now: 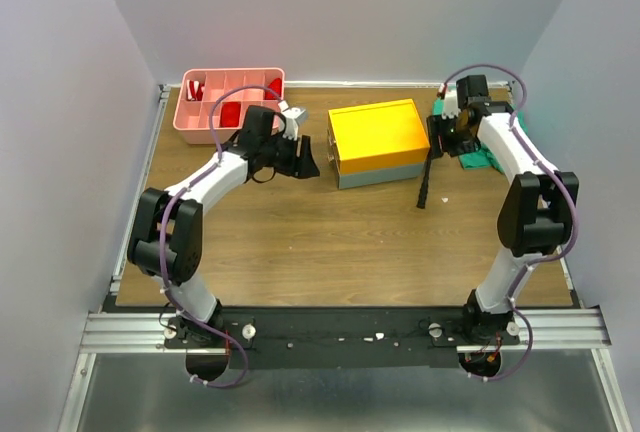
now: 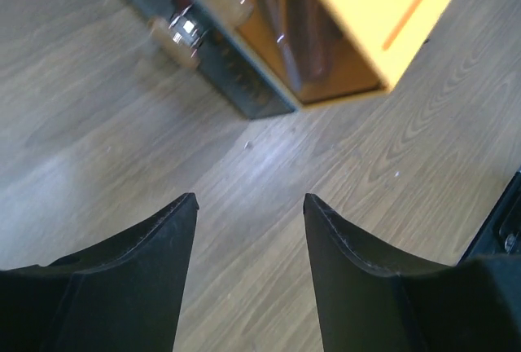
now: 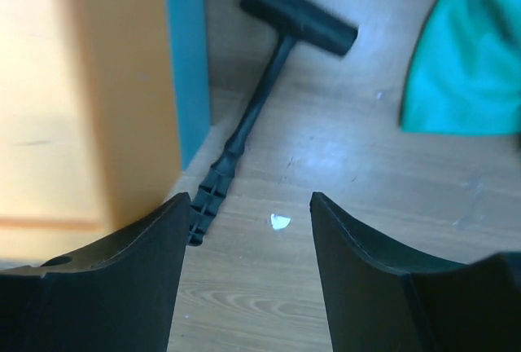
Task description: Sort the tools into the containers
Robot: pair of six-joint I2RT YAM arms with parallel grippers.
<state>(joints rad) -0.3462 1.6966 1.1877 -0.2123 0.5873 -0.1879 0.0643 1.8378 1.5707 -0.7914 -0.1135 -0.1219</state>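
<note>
The left jaws stand spread with nothing between them, over bare wood of the worktop [image 2: 122, 140]. Just beyond their tips in the left wrist view is a corner of the toolbox [image 2: 244, 83], grey below with a yellow lid [image 2: 383, 2], and metal latches on its side. From above, the left arm [image 1: 225, 174] reaches in from the near left, its jaws just left of the toolbox and apart from it.

The right jaws are also spread and empty, above the worktop. In the right wrist view the black hammer [image 3: 277, 67] lies flat on the wood, the ribbed end of its handle close to the tip of the left-hand finger [image 3: 122, 279] and its head farther off. It runs alongside the right side of the toolbox, near it; whether they touch cannot be told. A green cloth [image 3: 472, 67] lies to the right of the hammer, apart from it.

The toolbox sits mid-worktop toward the far edge, lid shut. A pink tray [image 1: 196, 135] with square compartments stands at the far left corner, holding red items [image 1: 232, 112] too small to identify.
</note>
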